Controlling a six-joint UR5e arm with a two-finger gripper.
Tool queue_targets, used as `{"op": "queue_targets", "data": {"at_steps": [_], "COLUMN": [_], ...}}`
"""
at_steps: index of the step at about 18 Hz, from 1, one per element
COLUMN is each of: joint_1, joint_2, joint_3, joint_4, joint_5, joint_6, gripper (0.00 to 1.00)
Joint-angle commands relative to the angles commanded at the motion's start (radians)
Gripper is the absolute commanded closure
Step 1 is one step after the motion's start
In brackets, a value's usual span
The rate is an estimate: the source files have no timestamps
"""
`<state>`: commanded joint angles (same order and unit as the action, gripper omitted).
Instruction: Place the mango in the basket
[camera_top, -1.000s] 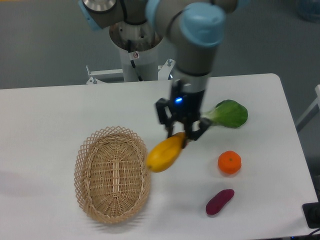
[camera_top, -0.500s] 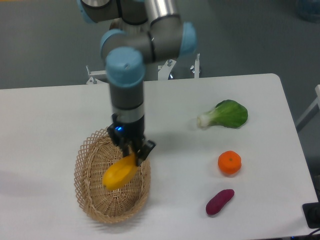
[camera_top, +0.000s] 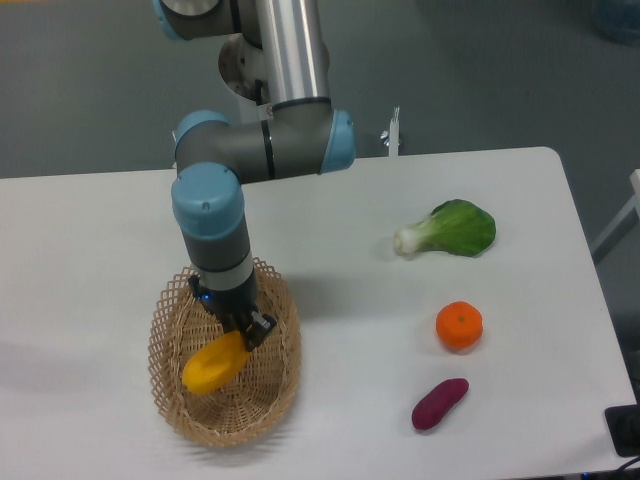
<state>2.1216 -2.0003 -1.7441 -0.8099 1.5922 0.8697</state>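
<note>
Over basket (camera_top: 170, 395), mango (camera_top: 214, 363) lower now

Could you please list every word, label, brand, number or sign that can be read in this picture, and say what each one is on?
No readable text anywhere in this view.
The arm, the gripper, the mango, the basket and the table carry no legible marking.
The bok choy, the tangerine and the sweet potato bear no sticker or label.
</note>
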Motion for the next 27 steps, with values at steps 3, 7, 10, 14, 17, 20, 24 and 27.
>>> {"op": "queue_targets", "data": {"at_steps": [3, 7, 10, 14, 17, 20, 24, 27], "joint_1": [-0.006, -0.006, -0.006, -0.006, -0.003, 0.020, 0.083, 0.139], "joint_2": [-0.003, -0.003, -0.003, 0.000, 0.005, 0.015, 0.020, 0.026], "joint_3": [-0.002, -0.002, 0.002, 0.017, 0.018, 0.040, 0.119, 0.158], "joint_4": [0.000, 0.000, 0.002, 0.002, 0.002, -0.003, -0.023, -0.037], "joint_5": [0.005, 0.005, 0.005, 0.006, 0.006, 0.008, 0.006, 0.006], "joint_6": [0.009, 0.009, 0.009, 0.012, 0.014, 0.018, 0.038, 0.100], "gripper": [0.69, 0.61, 0.35, 0.07, 0.01, 0.00, 0.00, 0.00]}}
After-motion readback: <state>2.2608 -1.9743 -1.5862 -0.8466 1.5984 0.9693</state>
